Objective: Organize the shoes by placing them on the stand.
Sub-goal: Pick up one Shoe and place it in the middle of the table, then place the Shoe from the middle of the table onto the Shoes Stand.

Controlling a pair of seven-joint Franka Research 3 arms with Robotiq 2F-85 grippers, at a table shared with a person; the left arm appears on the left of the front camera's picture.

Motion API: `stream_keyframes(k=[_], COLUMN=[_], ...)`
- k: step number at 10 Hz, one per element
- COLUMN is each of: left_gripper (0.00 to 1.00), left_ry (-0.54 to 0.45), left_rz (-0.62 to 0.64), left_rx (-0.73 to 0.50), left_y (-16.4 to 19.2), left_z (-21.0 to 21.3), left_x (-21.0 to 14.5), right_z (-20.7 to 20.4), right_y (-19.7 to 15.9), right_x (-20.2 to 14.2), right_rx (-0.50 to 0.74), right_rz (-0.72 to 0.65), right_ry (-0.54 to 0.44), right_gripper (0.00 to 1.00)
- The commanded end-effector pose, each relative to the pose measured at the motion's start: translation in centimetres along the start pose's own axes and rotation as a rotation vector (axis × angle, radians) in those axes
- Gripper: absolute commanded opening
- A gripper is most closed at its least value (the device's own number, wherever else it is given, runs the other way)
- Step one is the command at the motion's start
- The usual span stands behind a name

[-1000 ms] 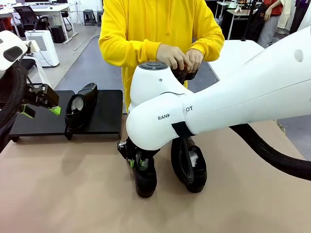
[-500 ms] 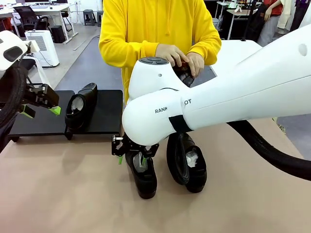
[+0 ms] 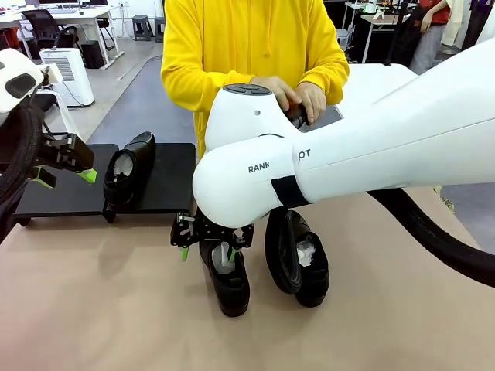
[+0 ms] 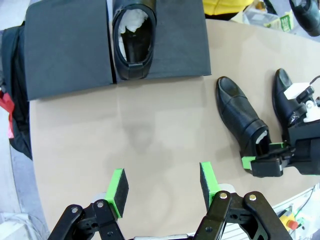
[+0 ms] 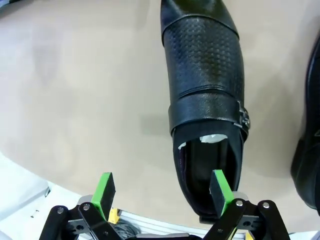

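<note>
Shoes are the containers to check, each with crumpled paper in its opening. The first shoe (image 3: pixel 128 174) stands on the stand (image 3: pixel 62 197), the low black platform at the far left corner of the table (image 3: pixel 100 309). It sits on the stand's right half, heel at the near edge and toe toward the far edge, with white paper (image 4: pixel 132 20) filling its opening.

Two more shoes lie near the middle of the table, side by side and just apart, toes toward the far edge. The left shoe (image 3: pixel 228 282) has white paper (image 5: pixel 212 138) tucked deep inside. The right shoe (image 3: pixel 298 263) shows a white wad (image 3: pixel 307 253) as well.

The right gripper (image 3: pixel 208 252) hangs at the heel of the left shoe, jaws spread wide and holding nothing. One green pad (image 5: pixel 220 192) is over the shoe's opening. The other is over the table beside the shoe. Whether a pad touches the leather cannot be told.

The left gripper (image 3: pixel 66 176) is above the bare table on the near side of the stand, jaws apart with nothing between them.

At the far edge a person's hands (image 3: pixel 294 97) close around something dark, mostly hidden behind the right arm.
</note>
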State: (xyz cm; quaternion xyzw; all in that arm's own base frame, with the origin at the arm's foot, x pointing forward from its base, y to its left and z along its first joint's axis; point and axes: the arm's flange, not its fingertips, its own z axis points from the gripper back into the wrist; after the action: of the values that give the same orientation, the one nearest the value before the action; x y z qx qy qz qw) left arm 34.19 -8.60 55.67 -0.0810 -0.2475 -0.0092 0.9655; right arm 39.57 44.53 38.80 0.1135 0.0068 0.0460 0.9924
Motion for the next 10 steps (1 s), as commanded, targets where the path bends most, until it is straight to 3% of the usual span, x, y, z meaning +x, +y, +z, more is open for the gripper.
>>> stream_keyframes(k=[1,10], left_gripper=[0.75,0.75], left_ry=[-0.004,-0.004], left_rz=[0.003,0.003], left_rx=[-0.005,-0.005], left_y=[0.11,0.11], left_z=[0.11,0.11], left_x=[0.02,0.02], right_z=[-0.15,-0.24], right_y=[0.32,-0.16], right_x=[0.19,0.22], right_rx=[0.001,0.0], right_rz=[-0.027,-0.009], right_ry=[-0.019,0.001], right_gripper=[1.0,1.0])
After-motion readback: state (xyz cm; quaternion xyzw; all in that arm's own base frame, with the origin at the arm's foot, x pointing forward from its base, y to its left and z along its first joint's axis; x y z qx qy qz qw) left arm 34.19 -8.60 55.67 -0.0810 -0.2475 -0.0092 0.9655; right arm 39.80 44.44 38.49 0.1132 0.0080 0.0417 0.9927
